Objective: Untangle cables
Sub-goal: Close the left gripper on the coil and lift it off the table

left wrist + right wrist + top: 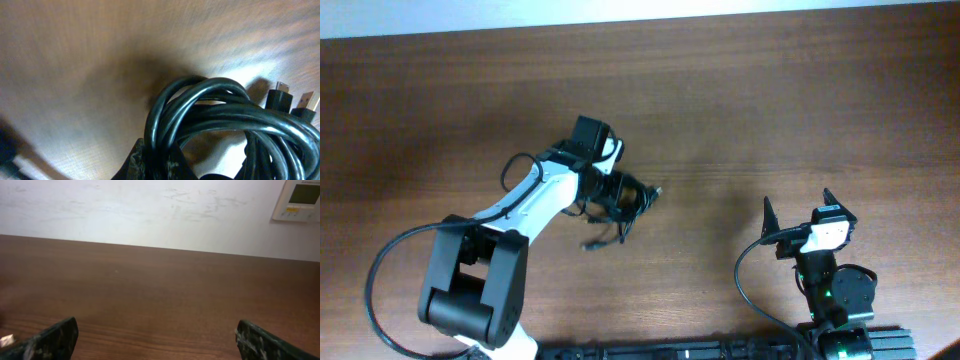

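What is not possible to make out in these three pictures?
Overhead: how the cables cross, too small, partly under the left gripper.
Left wrist: the rest of the loops, cut off by the bottom and right edges; the table is blurred.
Right wrist: the right gripper, only fingertips show; the bottom edge cuts the rest.

The cables (pixel 632 203) are showing as one small, knotted black bundle on the brown wooden table (pixel 790 110), a little left of its centre. One plug end (pixel 658 190) is sticking out to the right of the knot. A thin loose tail (pixel 590 243) is trailing down and to the left, ending in a small pale tip. In the left wrist view the glossy black cords are curving over one another in tight, overlapping loops, and two metal-tipped plugs (pixel 282 97) are poking up at the right edge. The left gripper (pixel 620 192) is pinching strands at the bundle's lower left.
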Tool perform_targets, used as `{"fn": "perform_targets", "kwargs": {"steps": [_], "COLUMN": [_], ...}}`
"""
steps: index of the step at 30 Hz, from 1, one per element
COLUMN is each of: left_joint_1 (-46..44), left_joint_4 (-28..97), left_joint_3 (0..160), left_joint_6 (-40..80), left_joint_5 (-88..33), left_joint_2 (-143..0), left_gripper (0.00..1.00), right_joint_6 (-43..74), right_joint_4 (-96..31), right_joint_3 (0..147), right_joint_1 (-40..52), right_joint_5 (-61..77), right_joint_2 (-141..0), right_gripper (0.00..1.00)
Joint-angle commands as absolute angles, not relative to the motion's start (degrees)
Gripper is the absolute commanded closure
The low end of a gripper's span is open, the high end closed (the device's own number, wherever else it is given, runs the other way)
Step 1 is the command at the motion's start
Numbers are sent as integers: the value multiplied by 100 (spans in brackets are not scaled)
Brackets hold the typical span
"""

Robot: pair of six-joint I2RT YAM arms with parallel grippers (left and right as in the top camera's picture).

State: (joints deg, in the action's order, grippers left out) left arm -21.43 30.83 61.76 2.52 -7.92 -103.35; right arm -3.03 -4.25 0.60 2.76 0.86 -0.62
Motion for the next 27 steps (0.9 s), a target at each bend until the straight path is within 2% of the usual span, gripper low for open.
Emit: {"fn": "perform_targets", "kwargs": {"steps": [1, 11, 19, 22, 27], "left_joint_1": [-2132, -2132, -2132, -2132, -2132], "left_joint_4": [2703, 2268, 2257, 2263, 2329], "left_joint_3": [6372, 6368, 6368, 6368, 6368], "left_joint_6": [-731, -572, 867, 1417, 2733], "left_joint_5": [-746, -764, -766, -766, -770], "left_joint_2": [-9819, -9644, -9644, -9644, -9644], "left_gripper": [100, 100, 100, 100, 100], "right_joint_6": [-298, -298, -296, -213, 1103], "right_joint_4": [-458, -445, -454, -408, -287], "right_joint_3": [32, 32, 34, 32, 54], "right_joint_1": [259, 259, 259, 259, 259], "right_joint_5": [-5, -8, 16, 486, 1577], "right_joint_2": [-19, -19, -19, -19, -19], "right_gripper": [1, 1, 1, 1, 1]}}
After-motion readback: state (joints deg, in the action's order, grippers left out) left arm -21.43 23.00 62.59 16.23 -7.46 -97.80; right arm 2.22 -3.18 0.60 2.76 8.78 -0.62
